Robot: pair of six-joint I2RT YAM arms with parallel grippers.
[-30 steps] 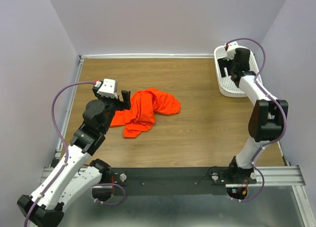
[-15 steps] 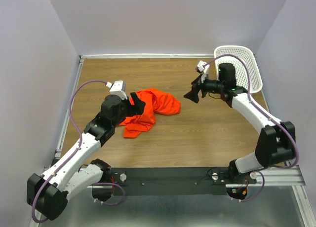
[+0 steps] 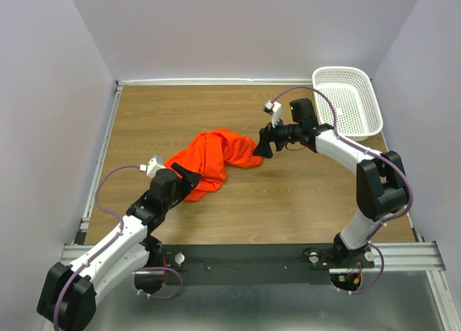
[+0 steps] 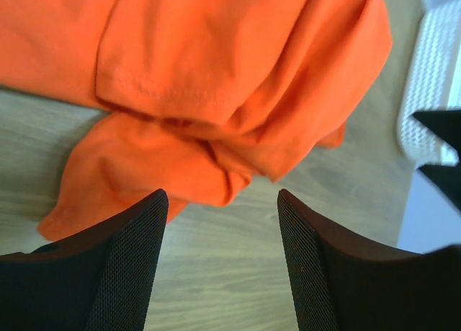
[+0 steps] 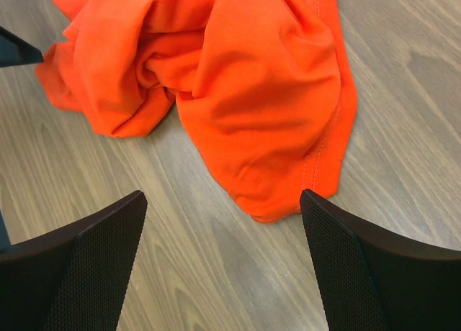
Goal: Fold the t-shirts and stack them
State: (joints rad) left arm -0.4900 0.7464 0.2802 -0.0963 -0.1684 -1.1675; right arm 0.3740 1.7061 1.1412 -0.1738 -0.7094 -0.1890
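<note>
A crumpled bright orange t-shirt point(image 3: 216, 157) lies in a heap on the wooden table point(image 3: 302, 194), left of centre. My left gripper point(image 3: 189, 181) is low at the shirt's near-left edge, open; in the left wrist view its fingers point(image 4: 108, 266) frame bare wood just short of the cloth point(image 4: 216, 65). My right gripper point(image 3: 261, 148) is at the shirt's right edge, open. In the right wrist view it point(image 5: 223, 196) spans bare wood just below a hemmed fold of the shirt point(image 5: 259, 86). Neither gripper holds anything.
A white perforated basket point(image 3: 347, 101) stands at the back right corner, also visible at the right of the left wrist view as the basket point(image 4: 428, 93). Lilac walls close in on three sides. Bare wood lies right of and in front of the shirt.
My right arm left the basket and swung left to the shirt's right edge. My left arm came down, ending at the shirt's near-left corner, its jaws a little narrower.
</note>
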